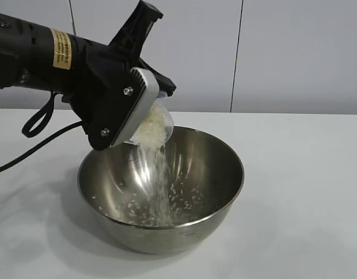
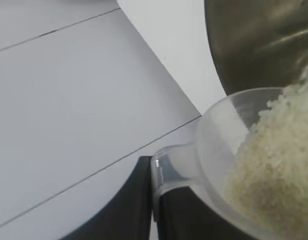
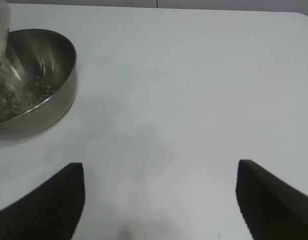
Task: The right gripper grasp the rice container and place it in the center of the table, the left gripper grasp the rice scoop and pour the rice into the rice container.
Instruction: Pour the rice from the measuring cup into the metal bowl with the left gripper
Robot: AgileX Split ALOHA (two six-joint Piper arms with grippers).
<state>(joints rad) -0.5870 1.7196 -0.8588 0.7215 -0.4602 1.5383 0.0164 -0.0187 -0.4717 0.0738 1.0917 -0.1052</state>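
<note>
The steel rice container (image 1: 224,174) stands on the white table (image 1: 306,192). My left gripper (image 1: 158,96) is shut on the tab handle of the clear rice scoop (image 1: 155,125) and holds it tipped over the container. Rice (image 1: 157,174) streams from the scoop into the container, where scattered grains lie on the bottom. In the left wrist view the scoop (image 2: 214,140) is pinched by its handle between the black fingers (image 2: 133,200), with rice (image 2: 274,170) sliding toward the container (image 2: 254,40). My right gripper (image 3: 160,167) is open and empty above bare table, apart from the container (image 3: 53,95).
A black cable (image 1: 33,148) loops from the left arm down onto the table at the left. The table's far edge and rounded corner (image 3: 301,15) show in the right wrist view.
</note>
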